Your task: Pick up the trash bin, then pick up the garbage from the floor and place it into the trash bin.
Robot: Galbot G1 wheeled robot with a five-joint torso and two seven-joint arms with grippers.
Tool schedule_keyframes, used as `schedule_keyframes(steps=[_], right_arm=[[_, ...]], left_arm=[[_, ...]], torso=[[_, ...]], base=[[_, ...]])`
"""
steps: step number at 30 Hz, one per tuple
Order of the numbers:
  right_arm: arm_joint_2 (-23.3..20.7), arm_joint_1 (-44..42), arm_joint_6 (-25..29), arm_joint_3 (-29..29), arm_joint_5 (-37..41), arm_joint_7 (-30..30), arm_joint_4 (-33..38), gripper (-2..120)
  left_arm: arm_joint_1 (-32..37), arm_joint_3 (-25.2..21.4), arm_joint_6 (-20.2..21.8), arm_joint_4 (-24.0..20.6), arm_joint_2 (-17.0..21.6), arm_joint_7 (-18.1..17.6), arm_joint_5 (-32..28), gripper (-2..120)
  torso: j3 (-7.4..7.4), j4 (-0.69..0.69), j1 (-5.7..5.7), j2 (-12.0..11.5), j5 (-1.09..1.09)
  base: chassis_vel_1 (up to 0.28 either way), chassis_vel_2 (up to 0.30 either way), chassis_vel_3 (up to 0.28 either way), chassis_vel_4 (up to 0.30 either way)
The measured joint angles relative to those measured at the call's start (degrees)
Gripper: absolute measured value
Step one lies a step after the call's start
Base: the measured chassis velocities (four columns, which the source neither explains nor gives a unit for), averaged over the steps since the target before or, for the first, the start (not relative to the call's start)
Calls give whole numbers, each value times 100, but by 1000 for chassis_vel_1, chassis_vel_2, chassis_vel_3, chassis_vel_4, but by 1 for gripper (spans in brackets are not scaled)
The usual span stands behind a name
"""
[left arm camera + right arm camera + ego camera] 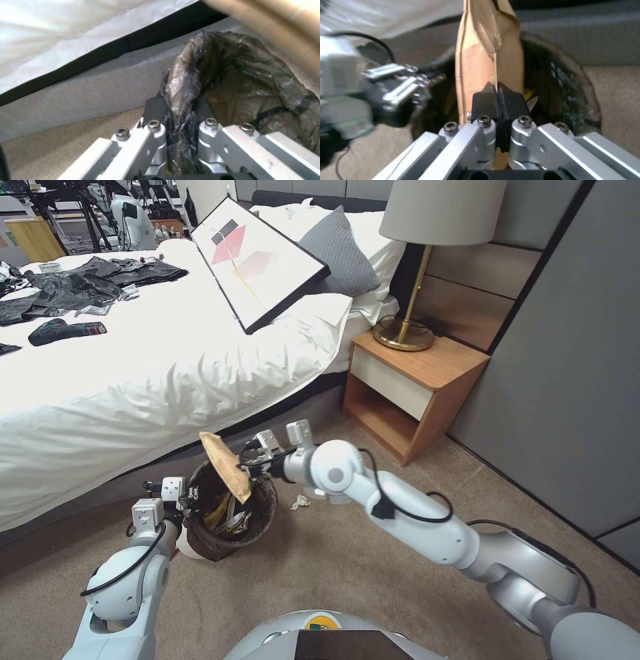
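The trash bin, white with a dark liner, stands tilted beside the bed with wrappers inside. My left gripper is shut on its near-left rim; in the left wrist view the liner is pinched between the fingers. My right gripper is shut on a tan paper piece of garbage, held upright over the bin's mouth. In the right wrist view the black pads clamp that paper in front of the bin. A crumpled white tissue lies on the floor just right of the bin.
The bed with white bedding runs along the left, with black bags and a framed picture on it. A wooden nightstand with a lamp stands at the right, against a grey wall. Open carpet lies in front.
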Motion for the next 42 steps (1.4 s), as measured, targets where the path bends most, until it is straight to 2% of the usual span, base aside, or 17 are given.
schedule_keyframes(steps=[10, 18, 19, 20, 21, 22, 24, 27, 28, 31, 32, 34, 36, 37, 39, 41, 42], right_arm=[[492, -225, 186, -188, -752, -422, -1216, 0], [530, -301, 101, -188, -862, -468, -1347, -1], [518, -303, 95, -193, -861, -460, -1315, 5], [518, -303, 95, -193, -861, -460, -1315, 5], [504, -304, 99, -193, -861, -439, -1267, 11], [497, -327, 105, -175, -855, -376, -1206, 25], [491, -339, 107, -148, -840, -351, -1153, 25], [471, -348, 111, -94, -782, -276, -991, 44], [471, -348, 111, -94, -782, -276, -991, 44], [439, -291, 103, -11, -563, -96, -638, 57], [439, -291, 103, -11, -563, -96, -638, 57], [391, -223, 76, 67, -375, 47, -355, 70], [357, -203, 60, 113, -329, 87, -252, 70], [326, -192, 45, 158, -305, 105, -166, 76], [147, -196, 20, 418, -267, 195, 154, 89], [0, -231, 24, 568, -272, 225, 300, 89], [-139, -286, 40, 699, -300, 238, 428, 96]], left_arm=[[-32, -16, -8, 47, -17, -1, -25, 7], [-41, -39, -15, 58, -13, -1, -40, 7], [-41, -39, -20, 61, -12, 3, -42, 7], [-41, -39, -20, 61, -12, 3, -42, 7], [-46, -36, -22, 70, -19, 2, -40, 7], [-54, -10, -22, 73, -33, 2, -28, 7], [-58, -7, -22, 75, -36, 1, -26, 7], [-58, -19, -23, 80, -34, -1, -28, 7], [-58, -19, -23, 80, -34, -1, -28, 7], [-52, -30, -31, 84, -37, -2, -45, 7], [-52, -30, -31, 84, -37, -2, -45, 7], [-53, -31, -34, 78, -37, -1, -68, 7], [-53, -31, -33, 72, -34, 0, -80, 7], [-53, -33, -33, 67, -30, 0, -89, 7], [-48, -43, -32, 27, -3, -12, -155, 7], [-43, -57, -32, 6, 15, -21, -193, 7], [-39, -64, -31, -4, 26, -30, -215, 7]], torso=[[0, -3, 0, -1, 1], [0, -3, 0, 0, 1], [0, -3, 0, 0, 1], [0, -3, 0, 0, 1], [-1, -2, 0, -1, 2], [0, -3, 0, 0, 2], [0, -3, 0, 0, 2], [0, -3, 0, -1, 2], [0, -3, 0, -1, 2], [0, -2, 0, 0, 2], [0, -2, 0, 0, 2], [0, -2, 0, 0, 2], [0, -2, 0, 0, 2], [0, -2, 0, -1, 2], [0, -2, 0, 0, 1], [0, -2, 0, 0, 2], [0, -2, 0, -1, 2]], base=[[0, 0, 0, 0], [0, 0, 0, 0], [0, 0, 0, 0], [0, 0, 0, 0], [0, 0, 0, 0], [0, 0, 0, 0], [0, 0, 0, 0], [0, 0, 0, 0], [0, 0, 0, 0], [0, 0, 0, 0], [0, 0, 0, 0], [0, 0, 0, 0], [0, 0, 0, 0], [0, 0, 0, 0], [0, 0, 0, 0], [0, 0, 0, 0], [0, 0, 0, 0]])
